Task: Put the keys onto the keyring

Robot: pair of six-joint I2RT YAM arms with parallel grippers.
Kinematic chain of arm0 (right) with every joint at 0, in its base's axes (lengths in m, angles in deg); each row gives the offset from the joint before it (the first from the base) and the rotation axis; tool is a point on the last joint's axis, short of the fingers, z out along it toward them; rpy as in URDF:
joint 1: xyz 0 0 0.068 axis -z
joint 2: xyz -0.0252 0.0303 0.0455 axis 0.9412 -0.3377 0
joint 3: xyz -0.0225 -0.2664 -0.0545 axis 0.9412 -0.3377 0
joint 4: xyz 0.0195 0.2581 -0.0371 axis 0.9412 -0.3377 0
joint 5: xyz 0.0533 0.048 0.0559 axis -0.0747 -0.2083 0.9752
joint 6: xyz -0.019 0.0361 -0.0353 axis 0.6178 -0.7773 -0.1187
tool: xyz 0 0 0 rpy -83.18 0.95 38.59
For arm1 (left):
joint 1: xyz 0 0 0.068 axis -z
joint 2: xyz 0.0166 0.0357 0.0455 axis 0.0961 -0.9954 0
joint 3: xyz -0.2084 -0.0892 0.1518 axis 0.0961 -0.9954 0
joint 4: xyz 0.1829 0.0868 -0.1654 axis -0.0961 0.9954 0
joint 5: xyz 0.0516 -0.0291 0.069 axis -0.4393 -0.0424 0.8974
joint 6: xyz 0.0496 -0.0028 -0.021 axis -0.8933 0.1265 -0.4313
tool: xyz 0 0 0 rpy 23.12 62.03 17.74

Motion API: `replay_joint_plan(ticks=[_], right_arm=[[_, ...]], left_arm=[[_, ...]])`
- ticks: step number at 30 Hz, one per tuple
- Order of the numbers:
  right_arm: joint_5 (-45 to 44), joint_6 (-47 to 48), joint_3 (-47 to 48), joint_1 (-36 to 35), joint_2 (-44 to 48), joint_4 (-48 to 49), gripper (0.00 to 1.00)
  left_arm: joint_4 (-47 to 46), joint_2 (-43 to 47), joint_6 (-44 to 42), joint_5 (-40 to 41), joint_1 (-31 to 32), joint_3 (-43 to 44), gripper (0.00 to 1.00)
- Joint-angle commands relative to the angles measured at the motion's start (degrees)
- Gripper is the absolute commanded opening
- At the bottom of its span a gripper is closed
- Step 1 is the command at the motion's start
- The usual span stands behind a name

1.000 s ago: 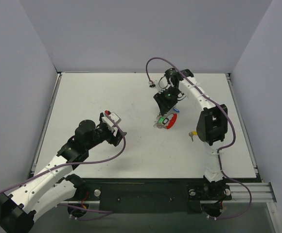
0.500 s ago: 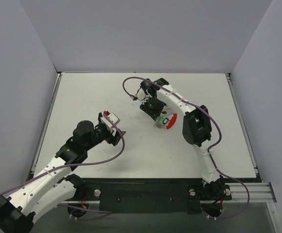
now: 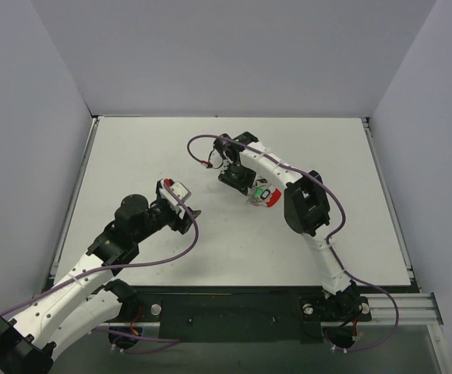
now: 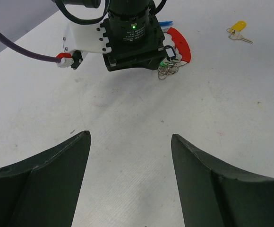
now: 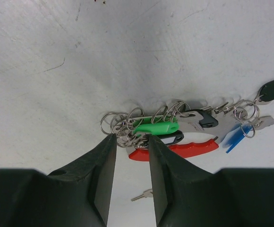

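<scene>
Right gripper (image 5: 130, 138): jaws narrow, the two dark tips on either side of the small silvery rings at one end of the key bunch. Whether they pinch the rings cannot be told.
Left gripper (image 4: 131, 137): jaws wide apart and holding nothing, over bare table (image 3: 132, 156) on the left half, well apart from the bunch.
Keyring (image 5: 175, 150): lies flat near the middle of the tabletop. Its red curved part sits along the side of the bunch farthest from the right wrist camera.
Keys (image 5: 156, 127): a green one and black ones lie side by side against the red arc, with their long axes along it and across the line of the fingers. A blue one (image 5: 234, 137) lies slanted at the far end of the bunch.
Yellow key (image 4: 238, 26): alone on the table toward the right edge, well apart from the bunch.
Hidden: the overhead view hides the yellow key behind the right arm. A black key head is cut off by the wrist view's edge. The silvery part of the ring is lost among the small rings.
</scene>
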Motion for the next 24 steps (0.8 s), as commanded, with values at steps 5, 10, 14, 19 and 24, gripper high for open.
replay_joint_plan(ticks=[5,10,14,19,24], right_arm=[[-2.67,0.32,1.46,-1.17,-2.54,-2.76,0.29],[-3.72,0.23,1.63,-1.18,-3.60,-2.85,0.28],[-4.25,0.32,1.55,-1.18,-4.21,-2.85,0.27],[-3.90,0.32,1.46,-1.18,-4.74,-3.02,0.26],[-3.20,0.40,1.19,-1.18,-5.18,-3.02,0.24]], left_arm=[[-1.57,0.64,-0.91,-1.09,-0.24,0.30,0.79],[-1.57,0.73,-0.82,-1.09,-0.24,0.30,0.79],[-1.57,0.73,-0.91,-1.18,-0.24,0.30,0.79],[-1.49,0.81,-0.91,-1.09,-0.24,0.30,0.79],[-1.57,0.81,-0.91,-1.09,-0.24,0.21,0.79]])
